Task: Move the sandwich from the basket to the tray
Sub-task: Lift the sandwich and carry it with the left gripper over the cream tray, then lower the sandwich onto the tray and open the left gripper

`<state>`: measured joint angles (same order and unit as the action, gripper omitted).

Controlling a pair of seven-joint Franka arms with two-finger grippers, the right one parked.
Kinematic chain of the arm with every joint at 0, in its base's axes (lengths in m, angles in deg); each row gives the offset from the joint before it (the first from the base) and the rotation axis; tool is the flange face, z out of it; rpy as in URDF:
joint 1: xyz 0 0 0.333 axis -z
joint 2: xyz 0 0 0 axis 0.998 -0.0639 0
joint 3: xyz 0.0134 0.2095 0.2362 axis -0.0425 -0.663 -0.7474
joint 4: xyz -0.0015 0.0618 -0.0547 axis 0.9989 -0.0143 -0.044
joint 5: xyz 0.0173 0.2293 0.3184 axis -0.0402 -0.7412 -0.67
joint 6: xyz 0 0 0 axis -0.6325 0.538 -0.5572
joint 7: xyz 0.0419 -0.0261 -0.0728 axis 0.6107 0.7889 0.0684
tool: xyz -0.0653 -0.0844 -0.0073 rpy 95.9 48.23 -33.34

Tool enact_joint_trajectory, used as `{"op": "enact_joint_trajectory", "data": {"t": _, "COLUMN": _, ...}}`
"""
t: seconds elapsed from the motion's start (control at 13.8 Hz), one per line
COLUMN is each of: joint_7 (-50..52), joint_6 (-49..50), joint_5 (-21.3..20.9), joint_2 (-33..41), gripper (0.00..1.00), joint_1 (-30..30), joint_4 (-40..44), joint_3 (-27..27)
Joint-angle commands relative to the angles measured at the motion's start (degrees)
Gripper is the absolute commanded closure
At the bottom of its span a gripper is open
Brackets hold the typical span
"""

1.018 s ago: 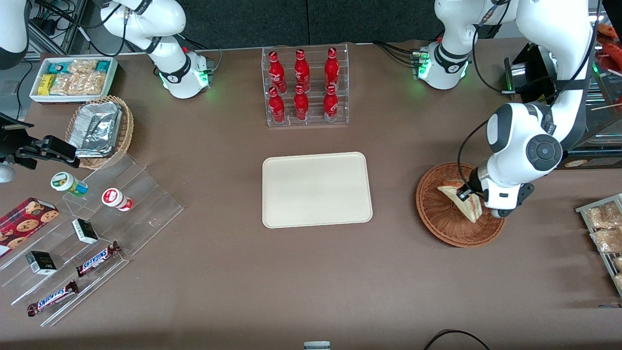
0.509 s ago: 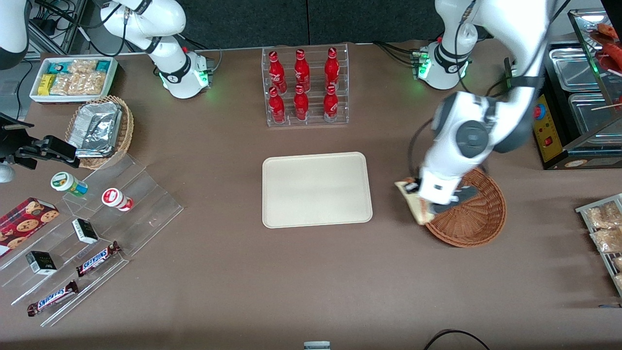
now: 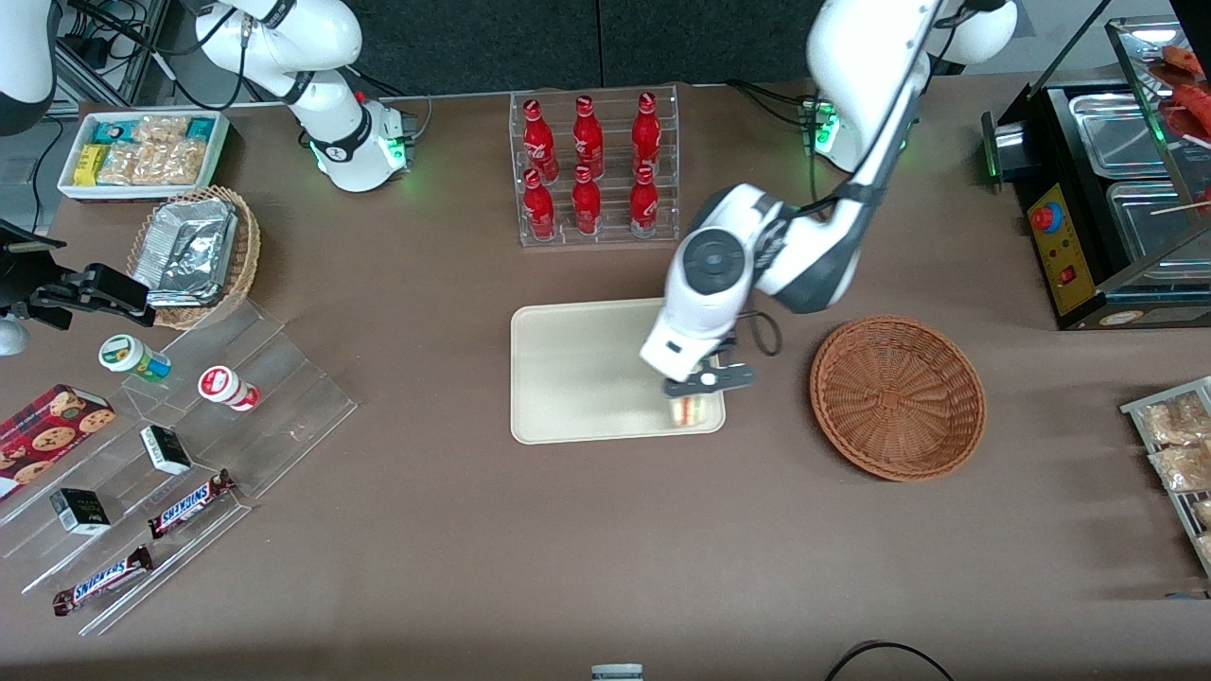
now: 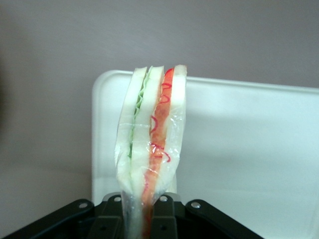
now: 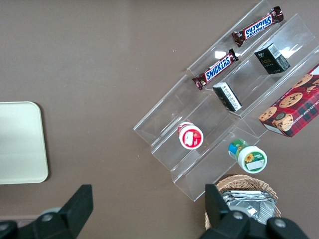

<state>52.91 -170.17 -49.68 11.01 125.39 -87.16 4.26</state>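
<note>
While the front view shows only a sliver of the sandwich (image 3: pixel 690 410) under the arm, the wrist view shows it whole: a wrapped wedge (image 4: pixel 149 149) standing on edge, green filling on one side and red on the other, pinched at its base by the gripper (image 4: pixel 144 219). From the front, that gripper (image 3: pixel 697 390) hangs over the tray (image 3: pixel 587 369), at the corner nearest the front camera on the basket's side. The arm's wrist hides most of the sandwich there, so whether it touches the tray cannot be told.

A rack of red bottles (image 3: pixel 591 170) stands farther from the front camera than the tray. The basket (image 3: pixel 897 397) sits beside the tray toward the working arm's end, with nothing in it. Toward the parked arm's end lie a clear stepped shelf (image 3: pixel 189 454) with Snickers bars (image 3: pixel 189 503) and a tan basket holding foil (image 3: pixel 194 251).
</note>
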Motion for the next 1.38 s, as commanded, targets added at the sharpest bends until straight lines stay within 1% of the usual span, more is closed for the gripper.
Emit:
{"op": "enact_joint_trajectory", "data": {"t": 0.0, "joint_7": 0.54, "joint_6": 0.78, "joint_5": 0.10, "joint_2": -6.19, "gripper": 1.00, "joint_1": 3.66, "joint_4": 6.89, "joint_3": -0.90}}
{"op": "enact_joint_trajectory", "data": {"t": 0.29, "joint_7": 0.45, "joint_6": -0.45, "joint_5": 0.10, "joint_2": -9.81, "gripper": 1.00, "joint_1": 6.38, "joint_4": 8.75, "joint_3": -0.90}}
{"op": "enact_joint_trajectory", "data": {"t": 0.73, "joint_7": 0.98, "joint_6": -1.68, "joint_5": 0.10, "joint_2": -12.53, "gripper": 1.00, "joint_1": 7.53, "joint_4": 8.75, "joint_3": -0.90}}
{"op": "enact_joint_trajectory", "data": {"t": 0.8, "joint_7": 0.98, "joint_6": -1.68, "joint_5": 0.10, "joint_2": -12.71, "gripper": 0.84, "joint_1": 7.53, "joint_4": 8.75, "joint_3": -0.90}}
{"op": "enact_joint_trajectory", "data": {"t": 0.87, "joint_7": 1.07, "joint_6": -1.68, "joint_5": 0.27, "joint_2": -12.71, "gripper": 0.39, "joint_1": 7.53, "joint_4": 8.84, "joint_3": -0.90}}
{"op": "enact_joint_trajectory", "data": {"t": 0.95, "joint_7": 1.16, "joint_6": -1.68, "joint_5": 0.18, "joint_2": -12.71, "gripper": 0.01, "joint_1": 7.53, "joint_4": 8.75, "joint_3": -0.90}}
{"op": "enact_joint_trajectory", "data": {"t": 1.31, "joint_7": 0.54, "joint_6": -1.59, "joint_5": 0.53, "joint_2": -12.71, "gripper": 0.00, "joint_1": 7.09, "joint_4": 10.68, "joint_3": -0.90}}
